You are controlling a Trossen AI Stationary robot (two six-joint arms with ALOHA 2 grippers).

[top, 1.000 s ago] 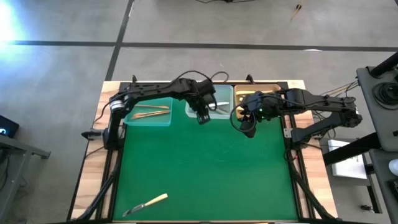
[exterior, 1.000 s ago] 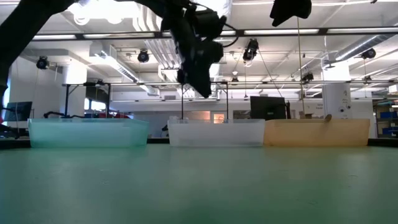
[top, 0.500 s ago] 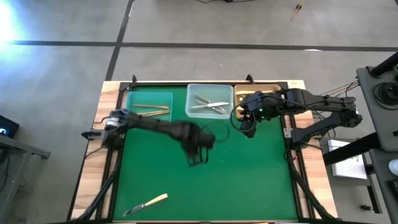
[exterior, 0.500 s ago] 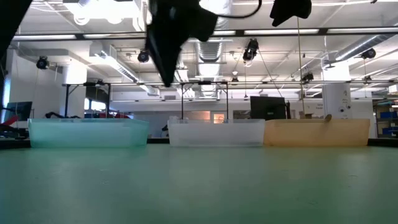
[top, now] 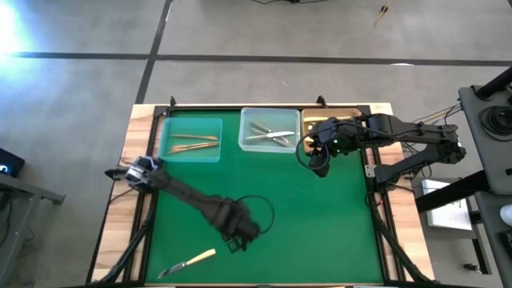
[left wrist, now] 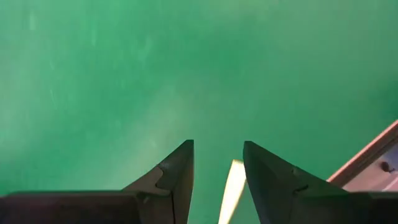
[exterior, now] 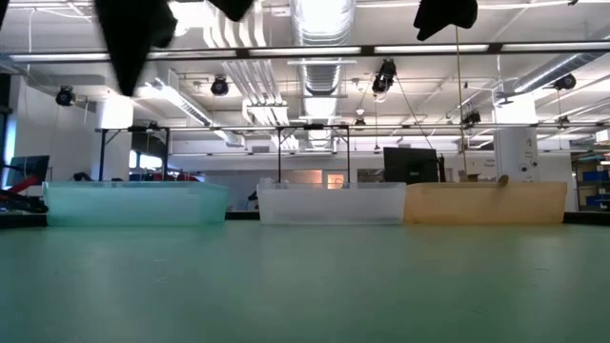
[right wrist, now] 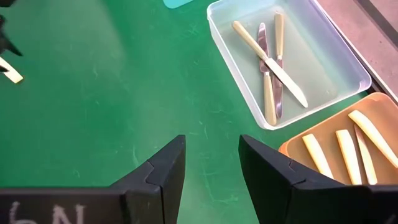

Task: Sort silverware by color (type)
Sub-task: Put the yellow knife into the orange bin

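Just beyond the left end effector (top: 238,244), toward the near edge of the green surface (top: 320,232), lies one cream-handled knife (top: 189,262); its pale tip shows between the two dark fingers (left wrist: 177,171) in the left wrist view. Those fingers stand apart with nothing between them but the cloth below.

Well away from it, along the far edge, sit three trays. The teal tray (top: 192,140) holds golden-bronze pieces (top: 192,142). The clear tray (top: 270,130), in the middle, holds silver-bladed knives (right wrist: 273,68), some with cream handles. The orange tray (right wrist: 329,155) holds cream-yellow pieces (right wrist: 342,146).

The right end effector (top: 318,166) hangs above the surface just in front of the gap between the clear and orange trays. Its fingers (right wrist: 165,168) are parted too and hold nothing, with both trays showing just ahead of them in the right wrist view.
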